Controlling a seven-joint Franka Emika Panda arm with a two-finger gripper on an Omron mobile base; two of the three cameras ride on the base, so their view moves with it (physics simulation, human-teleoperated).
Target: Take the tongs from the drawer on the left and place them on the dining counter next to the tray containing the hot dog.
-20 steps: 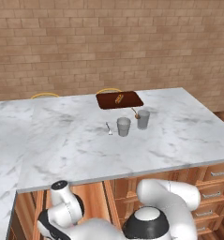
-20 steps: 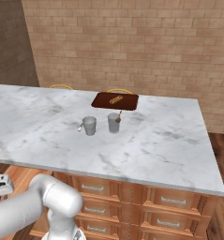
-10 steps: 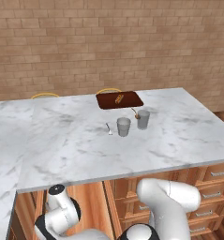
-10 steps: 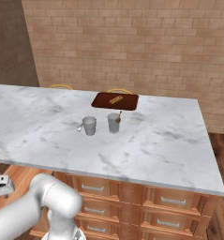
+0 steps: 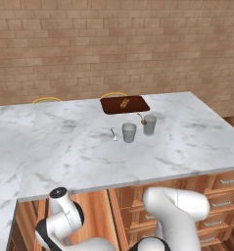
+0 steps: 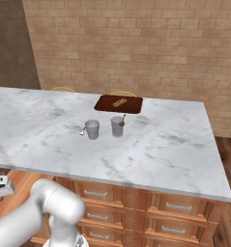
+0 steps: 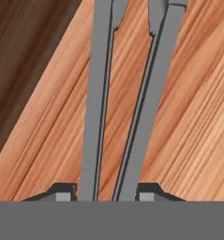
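At the lower left of the left base view the arm (image 5: pixel 64 220) bends down below the worktop (image 5: pixel 79 147) edge, working low on the left because that is where the drawer holding the tongs sits. In the hand view the tongs (image 7: pixel 125 93) run up the middle of the frame as two long grey arms, close together at the bottom and spreading toward the top, lying on pale wood grain (image 7: pixel 188 117) that is most likely the drawer floor, with darker wood (image 7: pixel 19 51) at the upper left. The gripper (image 7: pixel 106 193) straddles the narrow end of the tongs: one dark fingertip sits just outside each grey arm at the bottom of the frame, so the jaws stand partly drawn in around both arms, and whether they already press on them I cannot tell. Taking the tongs where the two arms lie closest looks sensible, since both can be caught in one squeeze. Moving right across the left base view, a spoon (image 5: pixel 113 135) and two grey cups (image 5: pixel 129 132) stand near the middle of the worktop, and just behind them, at upper centre, lies the tray (image 5: pixel 138 105) with the hot dog (image 5: pixel 124 103) on it. The bare marble beside that tray is where the tongs are meant to go, so the lift and carry are not yet done.
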